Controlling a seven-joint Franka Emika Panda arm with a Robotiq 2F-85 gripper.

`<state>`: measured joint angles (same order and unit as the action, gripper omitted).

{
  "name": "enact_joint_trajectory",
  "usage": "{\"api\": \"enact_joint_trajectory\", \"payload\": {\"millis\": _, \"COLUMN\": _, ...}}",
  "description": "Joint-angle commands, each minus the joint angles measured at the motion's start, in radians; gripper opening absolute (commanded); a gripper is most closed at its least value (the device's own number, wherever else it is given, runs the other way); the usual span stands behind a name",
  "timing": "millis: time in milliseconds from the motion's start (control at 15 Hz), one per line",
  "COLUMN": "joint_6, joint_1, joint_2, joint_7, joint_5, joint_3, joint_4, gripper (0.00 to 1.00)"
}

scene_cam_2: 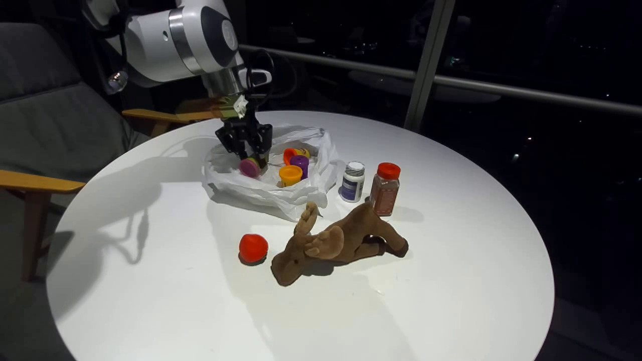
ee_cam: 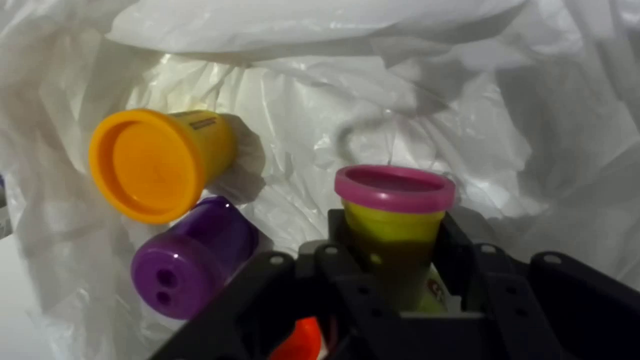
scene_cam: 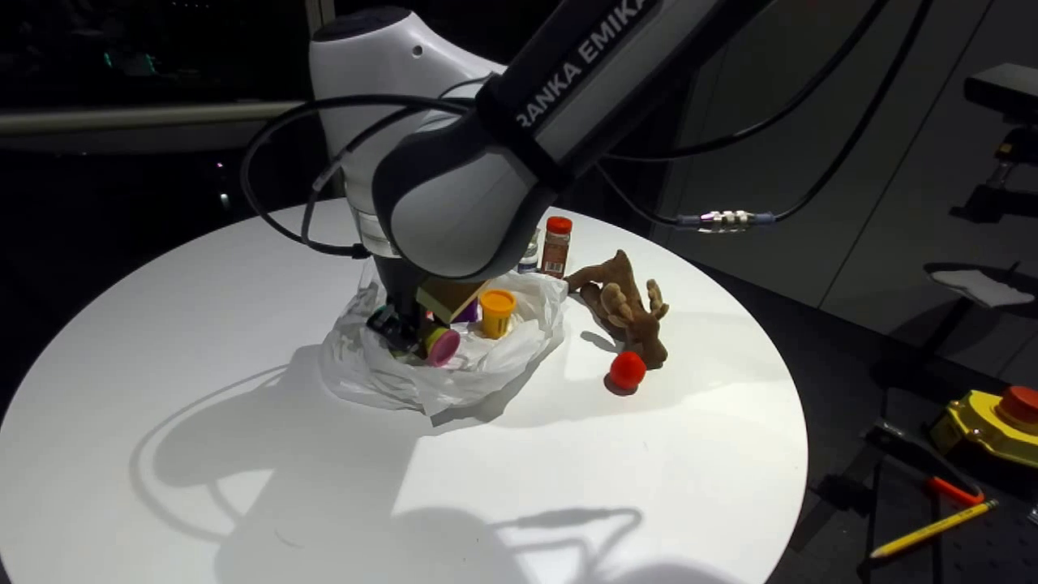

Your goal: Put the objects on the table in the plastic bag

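One pink-lidded tub [ee_cam: 394, 220] pinched in my gripper [ee_cam: 392, 235], tilted, inside the bag [scene_cam_2: 261, 197], left side in an exterior view. Placing step, I judge. Next: set down, release, lift clear; after, ball [scene_cam_2: 253, 247] and moose [scene_cam_2: 351, 233] near, bottle [scene_cam_2: 352, 183] and jar [scene_cam_2: 385, 191] right.

Tubs [ee_cam: 147, 167]: three. Bottles [scene_cam_2: 352, 184]: two. Bag [scene_cam_2: 261, 196], purple container [ee_cam: 192, 262], plush moose [scene_cam_2: 351, 234], ball [scene_cam_2: 253, 248]: one each.

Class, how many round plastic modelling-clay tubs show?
3: pink-lidded yellow tub in the black gripper; orange tub upright in the white plastic bag; red-lidded yellow tub tipped over there. Others may be hidden.
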<state>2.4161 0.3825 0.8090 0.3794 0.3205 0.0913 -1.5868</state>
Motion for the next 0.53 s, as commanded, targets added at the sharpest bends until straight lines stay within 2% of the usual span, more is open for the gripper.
{"api": "enact_joint_trajectory", "payload": {"millis": 0, "joint_6": -0.036, "joint_1": 0.042, "joint_2": 0.041, "joint_7": 0.039, "joint_5": 0.067, "joint_3": 0.061, "joint_4": 0.087, "gripper": 0.19}}
{"api": "enact_joint_trajectory", "payload": {"millis": 133, "joint_6": -0.045, "joint_1": 0.050, "joint_2": 0.050, "joint_7": 0.048, "joint_5": 0.088, "joint_3": 0.080, "joint_4": 0.106, "gripper": 0.19}}
{"api": "enact_joint_trajectory", "payload": {"millis": 267, "joint_6": -0.065, "joint_1": 0.041, "joint_2": 0.059, "joint_7": 0.038, "joint_5": 0.086, "joint_3": 0.075, "joint_4": 0.120, "gripper": 0.69}}
{"api": "enact_joint_trajectory", "payload": {"millis": 333, "joint_6": -0.068, "joint_1": 0.035, "joint_2": 0.051, "joint_7": 0.030, "joint_5": 0.076, "joint_3": 0.064, "joint_4": 0.115, "gripper": 0.70}}
{"api": "enact_joint_trajectory", "payload": {"millis": 467, "joint_6": -0.084, "joint_1": 0.036, "joint_2": 0.028, "joint_7": 0.020, "joint_5": 0.078, "joint_3": 0.058, "joint_4": 0.097, "gripper": 0.83}}
